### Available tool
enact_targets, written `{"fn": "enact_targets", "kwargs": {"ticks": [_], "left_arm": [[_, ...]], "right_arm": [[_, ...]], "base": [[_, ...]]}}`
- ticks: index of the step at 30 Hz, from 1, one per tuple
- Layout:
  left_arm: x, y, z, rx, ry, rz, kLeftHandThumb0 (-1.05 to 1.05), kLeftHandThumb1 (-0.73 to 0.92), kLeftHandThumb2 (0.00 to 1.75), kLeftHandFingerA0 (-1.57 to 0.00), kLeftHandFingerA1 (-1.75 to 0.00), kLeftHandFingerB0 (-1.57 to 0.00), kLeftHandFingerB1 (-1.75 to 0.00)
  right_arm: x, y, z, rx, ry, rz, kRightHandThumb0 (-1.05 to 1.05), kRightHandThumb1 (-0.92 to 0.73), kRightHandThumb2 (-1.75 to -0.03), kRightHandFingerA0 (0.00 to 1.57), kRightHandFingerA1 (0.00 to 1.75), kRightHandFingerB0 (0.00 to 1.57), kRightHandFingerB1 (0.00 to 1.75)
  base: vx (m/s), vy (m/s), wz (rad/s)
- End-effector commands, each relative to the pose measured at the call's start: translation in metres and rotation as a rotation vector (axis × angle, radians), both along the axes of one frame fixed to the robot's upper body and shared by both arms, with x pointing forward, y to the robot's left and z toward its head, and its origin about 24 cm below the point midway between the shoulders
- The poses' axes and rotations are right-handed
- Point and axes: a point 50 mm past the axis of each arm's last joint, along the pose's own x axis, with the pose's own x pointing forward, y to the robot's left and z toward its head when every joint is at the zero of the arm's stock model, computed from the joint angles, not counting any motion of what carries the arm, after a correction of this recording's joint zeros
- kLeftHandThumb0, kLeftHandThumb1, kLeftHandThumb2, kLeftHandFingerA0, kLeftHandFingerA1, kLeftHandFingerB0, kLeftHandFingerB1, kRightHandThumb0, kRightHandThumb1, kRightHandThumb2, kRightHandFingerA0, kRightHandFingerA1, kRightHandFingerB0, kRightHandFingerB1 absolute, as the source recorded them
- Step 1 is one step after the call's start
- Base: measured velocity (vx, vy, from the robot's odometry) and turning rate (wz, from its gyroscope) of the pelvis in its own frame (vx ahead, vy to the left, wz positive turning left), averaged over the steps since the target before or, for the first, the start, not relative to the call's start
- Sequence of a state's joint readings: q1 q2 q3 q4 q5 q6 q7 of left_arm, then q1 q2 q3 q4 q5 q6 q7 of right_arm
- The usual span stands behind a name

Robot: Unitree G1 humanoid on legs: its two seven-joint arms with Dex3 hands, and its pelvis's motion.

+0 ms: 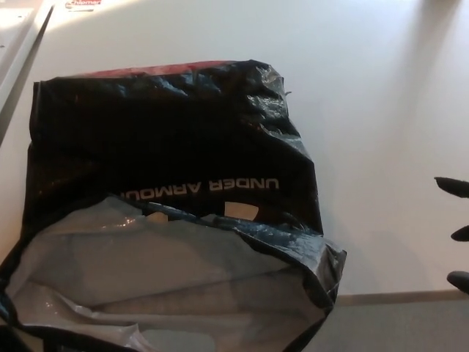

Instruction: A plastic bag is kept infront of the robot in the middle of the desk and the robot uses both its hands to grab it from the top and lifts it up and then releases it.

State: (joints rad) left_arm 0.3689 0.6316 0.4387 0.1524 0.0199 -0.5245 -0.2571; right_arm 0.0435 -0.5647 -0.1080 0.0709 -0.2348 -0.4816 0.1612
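So my right hand (456, 233) is barely in shot, just three black fingertips (448, 185) poking in at the right edge, spread apart and holding nothing. It's well clear of the bag. My left hand isn't showing at all.

The bag (172, 158) is a black plastic one with white lettering, lying on the desk (366, 88) right in front of me, its mouth gaping toward me so the pale grey lining (146, 271) shows. A strip of red peeks out at the far edge.

My guess is it'll be light, floppy and slick, the kind of thing that crumples and slides out of a weak pinch. I'd go for the open rim nearest me, one hand on each side, bunching plenty of plastic.

The desk is plain white and smooth, with its near edge visible at the lower right, and some bright light falling across the far top.
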Motion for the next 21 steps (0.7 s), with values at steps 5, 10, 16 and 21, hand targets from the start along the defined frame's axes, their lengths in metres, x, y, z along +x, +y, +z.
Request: {"fn": "enact_targets", "kwargs": {"ticks": [5, 10, 16, 21], "left_arm": [[0.017, 0.015, -0.032, 0.079, 0.091, 0.027, -0.42, 0.39, 0.6, -1.06, -0.71, -0.18, -0.38], [0.025, 0.019, -0.036, 0.122, 0.066, 0.041, -0.26, 0.29, 0.8, -0.99, -0.86, -0.08, -0.47], [0.032, 0.018, -0.041, 0.139, 0.012, 0.036, -0.26, 0.29, 0.8, -0.99, -0.87, -0.08, -0.47], [0.037, 0.017, -0.044, 0.152, -0.01, 0.031, -0.42, 0.39, 0.6, -1.07, -0.74, -0.16, -0.37]], "right_arm": [[0.022, 0.0, 0.016, -0.201, 0.0, 0.078, -0.59, -0.42, -0.69, 0.79, 0.56, 0.15, 0.37], [0.029, 0.007, 0.016, -0.277, 0.002, 0.118, -0.6, -0.41, -0.69, 0.8, 0.57, 0.16, 0.37], [0.037, 0.019, 0.009, -0.372, -0.017, 0.18, -0.62, -0.42, -0.69, 0.84, 0.59, 0.14, 0.38], [0.046, 0.029, 0.0, -0.448, -0.027, 0.209, -0.31, -0.24, -0.83, 0.76, 0.7, 0.0, 0.47]], "base": [[0.0, 0.0, 0.0], [0.0, 0.0, 0.0], [0.0, 0.0, 0.0], [0.0, 0.0, 0.0]]}}
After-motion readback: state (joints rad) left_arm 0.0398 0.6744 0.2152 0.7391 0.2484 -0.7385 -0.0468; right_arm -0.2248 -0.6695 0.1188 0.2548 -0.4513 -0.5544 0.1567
